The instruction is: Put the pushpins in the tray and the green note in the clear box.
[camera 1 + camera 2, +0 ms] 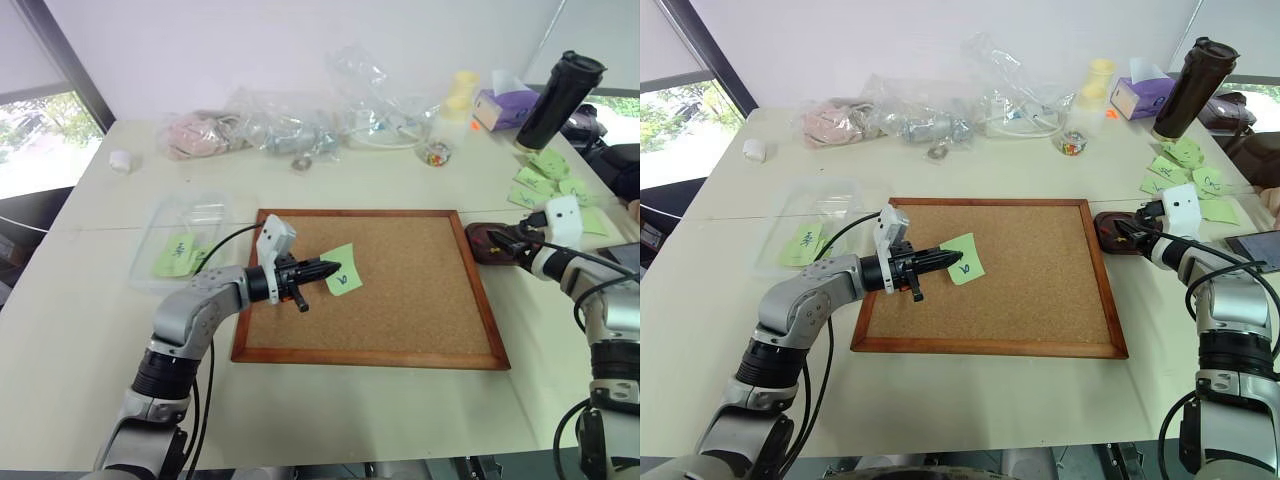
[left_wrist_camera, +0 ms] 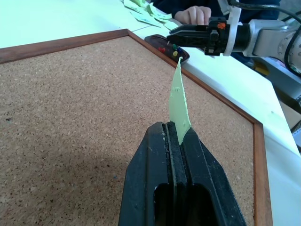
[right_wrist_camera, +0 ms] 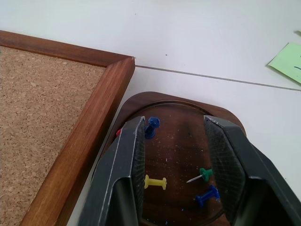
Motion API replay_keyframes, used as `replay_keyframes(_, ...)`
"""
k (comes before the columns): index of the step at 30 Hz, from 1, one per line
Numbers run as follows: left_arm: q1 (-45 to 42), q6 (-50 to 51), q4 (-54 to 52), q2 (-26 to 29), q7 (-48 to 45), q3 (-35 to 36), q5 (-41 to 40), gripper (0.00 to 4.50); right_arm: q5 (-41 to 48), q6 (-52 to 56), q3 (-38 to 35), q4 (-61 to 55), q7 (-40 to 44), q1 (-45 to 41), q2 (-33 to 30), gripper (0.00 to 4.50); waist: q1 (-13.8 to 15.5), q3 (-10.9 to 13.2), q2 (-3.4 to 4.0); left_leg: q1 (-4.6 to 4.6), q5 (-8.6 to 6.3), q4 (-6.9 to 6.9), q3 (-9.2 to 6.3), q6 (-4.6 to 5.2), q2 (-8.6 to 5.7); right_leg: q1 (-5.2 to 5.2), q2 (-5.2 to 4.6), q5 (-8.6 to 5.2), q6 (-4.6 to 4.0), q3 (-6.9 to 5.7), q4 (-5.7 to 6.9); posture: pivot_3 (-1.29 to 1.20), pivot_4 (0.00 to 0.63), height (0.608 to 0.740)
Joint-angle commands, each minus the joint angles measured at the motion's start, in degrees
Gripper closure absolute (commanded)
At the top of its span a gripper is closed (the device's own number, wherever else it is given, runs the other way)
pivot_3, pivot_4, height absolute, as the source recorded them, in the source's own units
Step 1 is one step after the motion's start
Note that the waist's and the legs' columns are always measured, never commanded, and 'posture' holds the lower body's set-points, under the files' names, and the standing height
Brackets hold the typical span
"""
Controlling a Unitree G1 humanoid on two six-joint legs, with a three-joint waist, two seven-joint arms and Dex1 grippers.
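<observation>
Left gripper [image 1: 330, 268]: two black fingers clenched on one edge of the small square light-green sticky note with a black "9" [image 1: 343, 270]; the note is lifted over the large wood-framed corkboard [image 1: 400, 290], standing on edge in the left wrist view.

Right gripper [image 3: 174, 155]: jaws parted, nothing between them; it hangs directly over the small dark reddish-brown wooden tray with rounded corners [image 3: 186, 101].

Tray contents: tiny pushpins with plastic heads lie loose on its floor, a blue one [image 3: 151, 127] beside one finger, a yellow one [image 3: 155, 182], a green one [image 3: 201, 175] and another blue one [image 3: 208, 195]. A red speck shows at the rim behind the finger; cannot tell what it is.

Tray position: on the pale table [image 1: 90, 330], just beside the corkboard's far right corner.

Clear box [image 1: 190, 237]: shallow transparent plastic container with rounded corners, left of the corkboard near its far corner; a light-green note with handwriting [image 1: 178, 254] lies in it.

Right of the tray: several more light-green notes [image 1: 545, 178] scattered on the table.

Far edge of the table: soft clear plastic bags [image 1: 300, 125], a small jar of multicoloured beads [image 1: 437, 152], a purple tissue box [image 1: 505, 108], a tall dark tumbler [image 1: 558, 100].
</observation>
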Motion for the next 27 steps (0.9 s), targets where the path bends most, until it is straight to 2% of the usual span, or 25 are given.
replay_keyframes(1,0.0,-1.3,-2.1,0.1,0.1,1.2,-0.7,4.50,-1.5,-2.0,0.9,-0.3,-0.1,0.3,-0.6,2.59,0.0,0.0,0.00,0.00,0.00,0.00,0.00,0.00,0.00,0.00,0.00,0.00,0.00,0.00,0.00,0.00,0.150,0.740)
replay_keyframes(10,0.0,-1.5,-2.0,0.1,0.3,1.2,-0.7,4.50,-2.8,-5.2,2.0,1.9,0.3,-0.1,-0.6,2.59,-0.1,0.0,0.00,0.00,0.00,0.00,0.00,0.00,0.00,0.00,0.00,0.00,0.00,0.00,0.00,0.00,0.150,0.740)
replay_keyframes(15,0.2,-1.3,-2.4,0.6,0.4,1.5,-0.8,4.50,-0.5,-2.5,-0.5,-2.8,0.7,-1.6,-2.1,2.59,-0.2,0.0,0.00,0.00,0.00,0.00,0.00,0.00,0.00,0.00,0.00,0.00,0.00,0.00,0.00,0.00,0.150,0.740)
replay_keyframes(19,0.2,-1.0,-3.1,1.1,0.4,2.0,-1.3,4.50,3.1,2.4,-1.6,-11.9,3.1,-0.6,-3.6,2.59,-0.1,0.0,0.00,0.00,0.00,-0.01,0.00,0.00,0.00,-0.01,0.00,0.00,0.00,0.00,0.00,0.00,0.150,0.740)
replay_keyframes(27,-1.2,1.1,-7.0,2.6,3.2,6.5,-4.3,4.50,20.9,16.4,0.8,-40.0,15.1,4.7,-5.1,2.59,0.2,0.0,-0.01,-0.03,0.00,-0.01,-0.03,0.00,0.03,-0.01,0.01,0.00,0.00,0.00,-0.02,0.00,0.150,0.740)
